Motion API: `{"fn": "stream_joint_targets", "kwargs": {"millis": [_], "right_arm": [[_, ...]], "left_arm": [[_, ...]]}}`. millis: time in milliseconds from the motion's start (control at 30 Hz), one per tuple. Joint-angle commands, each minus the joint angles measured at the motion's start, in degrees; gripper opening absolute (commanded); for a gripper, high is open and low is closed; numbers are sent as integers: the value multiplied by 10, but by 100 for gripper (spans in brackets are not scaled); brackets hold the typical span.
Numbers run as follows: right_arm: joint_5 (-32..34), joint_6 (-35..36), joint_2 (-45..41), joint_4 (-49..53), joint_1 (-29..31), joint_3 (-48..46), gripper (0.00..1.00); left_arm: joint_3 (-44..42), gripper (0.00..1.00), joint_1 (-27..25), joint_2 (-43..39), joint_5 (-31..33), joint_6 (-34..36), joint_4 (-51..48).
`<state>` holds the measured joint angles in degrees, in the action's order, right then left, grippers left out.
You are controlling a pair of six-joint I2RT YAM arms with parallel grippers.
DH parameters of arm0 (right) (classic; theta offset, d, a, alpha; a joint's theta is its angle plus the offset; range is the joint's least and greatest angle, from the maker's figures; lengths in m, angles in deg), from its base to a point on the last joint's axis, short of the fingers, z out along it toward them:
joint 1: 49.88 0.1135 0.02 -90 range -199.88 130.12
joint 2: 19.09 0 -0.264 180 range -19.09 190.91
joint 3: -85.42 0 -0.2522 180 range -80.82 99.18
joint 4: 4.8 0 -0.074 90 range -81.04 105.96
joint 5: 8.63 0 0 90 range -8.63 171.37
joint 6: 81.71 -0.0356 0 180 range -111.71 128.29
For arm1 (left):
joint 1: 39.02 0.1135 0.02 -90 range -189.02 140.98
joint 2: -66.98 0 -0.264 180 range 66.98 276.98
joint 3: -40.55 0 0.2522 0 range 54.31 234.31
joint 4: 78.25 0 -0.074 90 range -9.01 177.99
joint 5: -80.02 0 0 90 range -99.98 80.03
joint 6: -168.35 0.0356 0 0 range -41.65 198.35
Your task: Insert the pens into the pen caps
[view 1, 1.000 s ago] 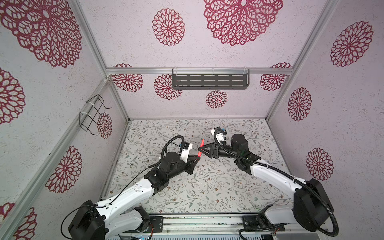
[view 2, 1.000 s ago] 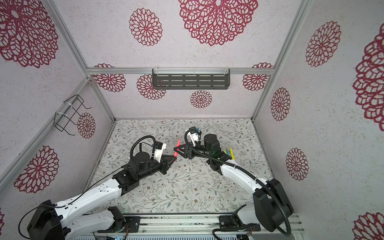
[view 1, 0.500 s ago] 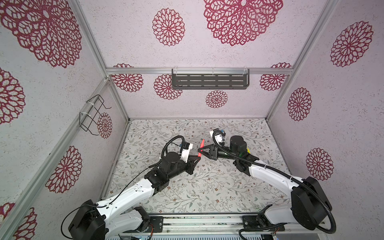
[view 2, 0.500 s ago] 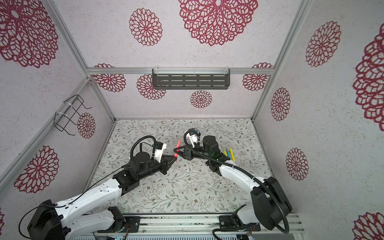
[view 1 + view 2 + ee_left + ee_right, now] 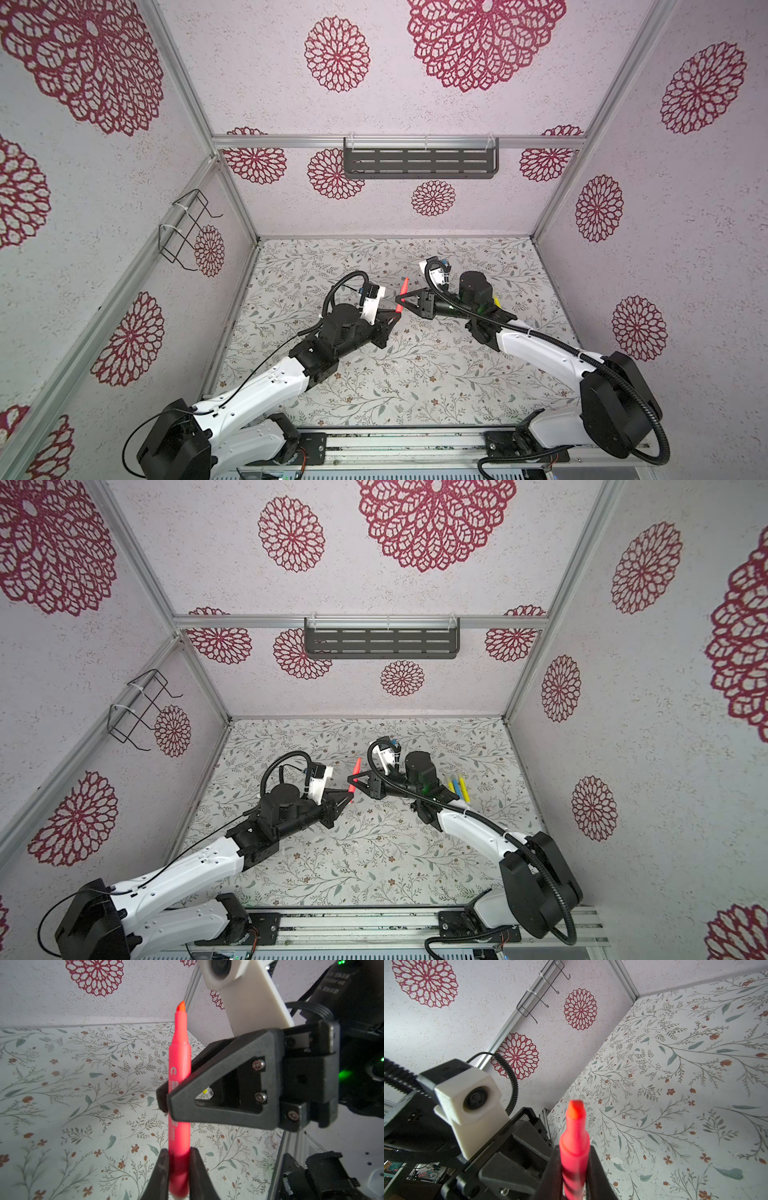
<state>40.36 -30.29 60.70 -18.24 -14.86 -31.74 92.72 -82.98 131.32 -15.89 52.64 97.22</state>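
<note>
Left wrist view: red-pink pen being shared by two grippers in mid-air

The red-pink pen (image 5: 179, 1076) is standing nearly upright above the floral mat (image 5: 62, 1095), with its bare chisel tip pointing up and no cap on it. The right gripper (image 5: 166, 1099) is pinching it across the middle of the barrel, jaws pressed onto both sides. The left gripper (image 5: 179, 1159) is flanking the pen's bottom end. Its fingers are lying close against the barrel, but I cannot tell whether they are clamping or only resting there. This is looking like a handover: a mid-barrel hold is leaving the tip clear for a cap, and is probably freeing the left gripper to fetch one. In both top views the two arms are meeting near the middle of the mat. Two yellow pens (image 5: 465, 792) and a blue pen (image 5: 458, 786) are lying side by side on the mat beyond the right arm. No pen caps are showing clearly anywhere.
</note>
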Motion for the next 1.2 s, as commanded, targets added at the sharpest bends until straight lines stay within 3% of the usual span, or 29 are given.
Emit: {"fn": "stream_joint_targets", "kwargs": {"millis": [0,133,867,967,1167], "right_arm": [[-6,6,-8,-13,6,5,12],[3,37,-11,35,6,21,12],[8,64,-31,58,9,22,11],[8,64,-32,57,10,20,11],[11,67,-35,59,11,18,11]], "left_arm": [[3,39,-6,4,-3,2,21],[8,48,-5,6,-18,12,9],[40,42,12,63,-100,-6,-21],[40,36,15,66,-98,-7,-21],[38,16,18,66,-95,-11,-19]]}}
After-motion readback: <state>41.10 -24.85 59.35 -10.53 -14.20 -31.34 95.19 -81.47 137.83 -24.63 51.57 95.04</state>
